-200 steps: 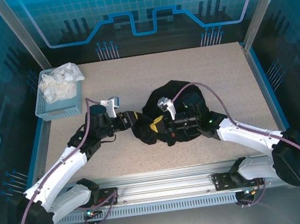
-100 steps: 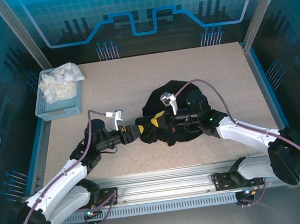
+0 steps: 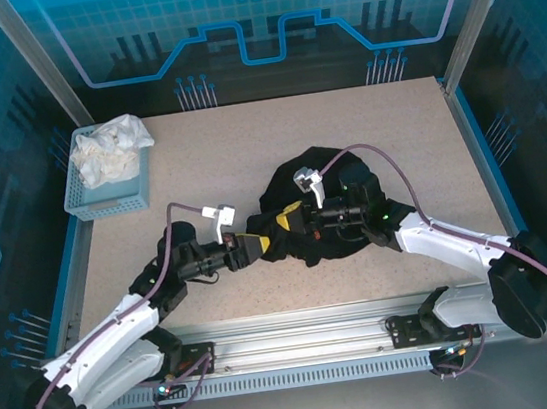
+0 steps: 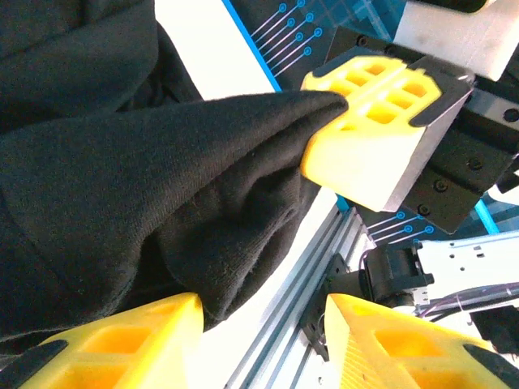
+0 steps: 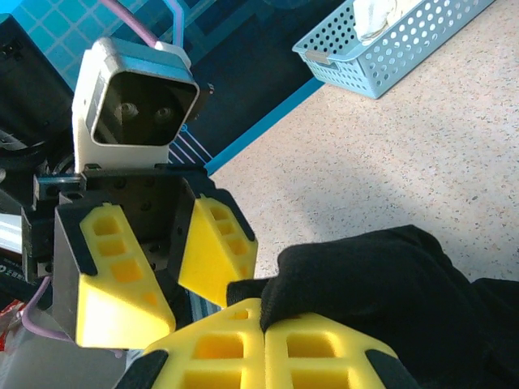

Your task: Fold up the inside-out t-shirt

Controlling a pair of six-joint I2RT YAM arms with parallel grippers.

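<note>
The shirt [image 3: 277,194] lies in a bunched black heap on the bench [image 3: 245,138], right of middle, under my right arm. My right hand [image 5: 263,340] is pressed shut on a fold at the heap's near-left edge and holds it up in a peak. My left hand [image 4: 259,324] is spread just beside that pinch, one finger brushing the hanging cloth and gripping nothing. The knit looks soft, light and limp. I judge it will sag and bunch rather than slip, so it wants two holds well apart on a seam or hem, then a pull to spread it flat. Which edge I hold is hard to tell, maybe a hem. I can read no label, brand or print on the cloth.
</note>
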